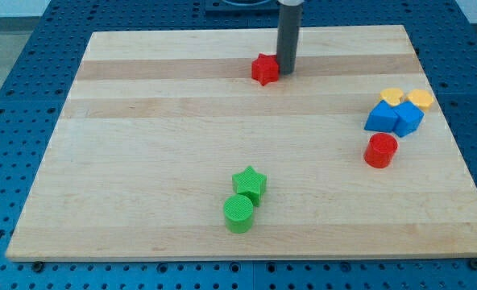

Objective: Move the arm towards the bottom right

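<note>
- Camera view: my tip [288, 72] is the lower end of a straight dark grey rod that descends from the view's top centre; the rod is smooth, round and unmarked.
- The arm carries no gripper, so there are no jaws to report as spread or pressed together.
- My tip rests on the wooden board [158, 161] near its top edge, just beside the right side of the red star block [264, 69]; whether the two touch cannot be told.
- At the view's right, two yellow blocks [406, 98] sit behind the blue triangular block [379, 118] and the blue cube [407, 119], all packed together.
- The red cylinder [380, 151] stands just below that cluster.
- At the view's bottom centre, the green star block [250, 184] touches the green cylinder [238, 213].
- Both groups lie well apart from my tip.
- No brand, label or readable writing appears on the rod, blocks or board.
</note>
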